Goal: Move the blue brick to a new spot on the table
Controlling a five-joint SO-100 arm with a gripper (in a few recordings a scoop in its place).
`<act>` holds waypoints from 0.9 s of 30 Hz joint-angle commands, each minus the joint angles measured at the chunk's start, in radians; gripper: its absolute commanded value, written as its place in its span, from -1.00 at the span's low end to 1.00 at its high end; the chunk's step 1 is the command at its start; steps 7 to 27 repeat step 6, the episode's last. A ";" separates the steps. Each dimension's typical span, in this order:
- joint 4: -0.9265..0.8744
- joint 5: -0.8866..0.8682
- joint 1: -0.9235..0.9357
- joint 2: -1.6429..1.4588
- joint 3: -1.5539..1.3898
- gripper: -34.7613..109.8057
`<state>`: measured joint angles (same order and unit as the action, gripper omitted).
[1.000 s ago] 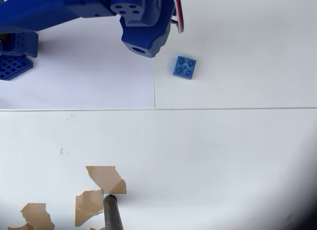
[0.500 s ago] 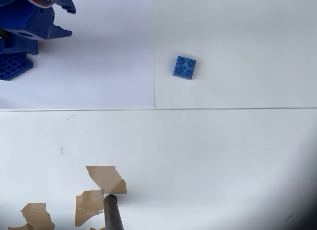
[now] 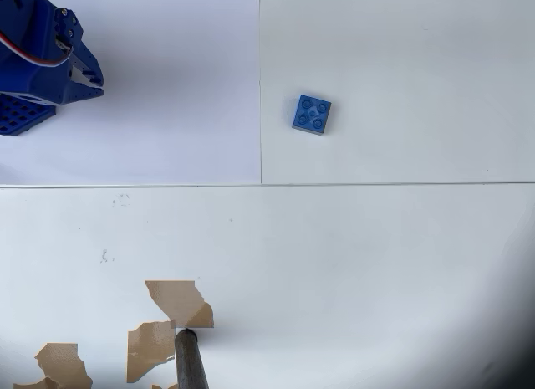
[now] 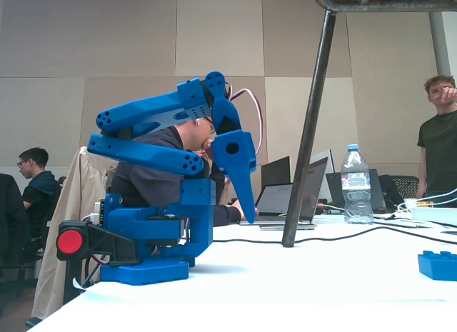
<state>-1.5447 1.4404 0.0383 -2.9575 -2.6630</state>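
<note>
The small blue brick (image 3: 311,115) lies studs up on the white table (image 3: 376,255), just right of a vertical seam; in the fixed view the blue brick (image 4: 437,265) sits at the far right edge. The blue arm is folded back over its base at the top left of the overhead view. My gripper (image 3: 85,73) is far left of the brick. In the fixed view the gripper (image 4: 249,216) points straight down above the table, looks shut, and holds nothing.
Torn brown tape patches (image 3: 177,301) and a dark pole (image 3: 191,362) sit at the lower left. A blue perforated grid plate (image 3: 21,113) lies by the arm's base. A slanted stand leg (image 4: 307,132), a water bottle (image 4: 355,183), laptops and cables are on the table; people are behind it.
The arm has pulled back from beside the brick to the top left corner and folded over its base. The brick has stayed where it was.
</note>
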 commanded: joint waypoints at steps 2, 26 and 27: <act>0.060 0.000 -0.008 -0.031 -0.048 -0.52; 0.075 0.067 0.044 -0.181 -0.158 -0.52; 0.075 0.067 0.044 -0.181 -0.158 -0.52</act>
